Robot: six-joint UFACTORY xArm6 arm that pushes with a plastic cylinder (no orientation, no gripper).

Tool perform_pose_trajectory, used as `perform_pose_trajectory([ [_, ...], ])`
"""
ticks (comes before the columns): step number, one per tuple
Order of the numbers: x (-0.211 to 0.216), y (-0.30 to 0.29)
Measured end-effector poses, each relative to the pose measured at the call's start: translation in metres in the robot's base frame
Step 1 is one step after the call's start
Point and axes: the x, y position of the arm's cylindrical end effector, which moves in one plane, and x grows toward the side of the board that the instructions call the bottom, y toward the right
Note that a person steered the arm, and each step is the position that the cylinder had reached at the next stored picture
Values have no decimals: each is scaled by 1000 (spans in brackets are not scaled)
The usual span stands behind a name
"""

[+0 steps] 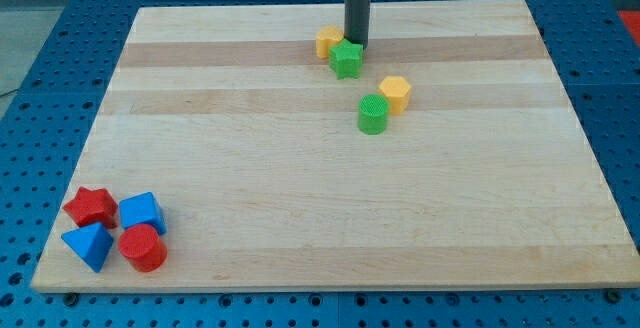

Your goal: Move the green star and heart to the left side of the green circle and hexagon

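Now my tip [357, 46] touches the far side of the green star [347, 59], beside the yellow heart [329, 40]; green circle [373, 114] and yellow hexagon [395, 94] sit nearer on the tabletop [300, 188]. No hand exists, only the rod.

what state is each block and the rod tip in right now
my tip: down at the board, touching the green star block
green star block: flat, against the yellow heart block
green round block: flat, beside the yellow hexagon block
red star, red cylinder, two blue blocks: clustered at the view's bottom left
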Motion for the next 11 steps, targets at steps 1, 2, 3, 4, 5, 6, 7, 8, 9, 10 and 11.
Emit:
perform_pose_trajectory([
  [1,-1,-2],
  [2,42,-27],
  [3,45,-32],
  [4,20,-34],
  [5,-23,-27],
  [6,-30,-59],
  [7,31,-98],
  [8,70,-114],
  [9,43,-113],
  [10,33,-97],
  [11,74,-97],
])
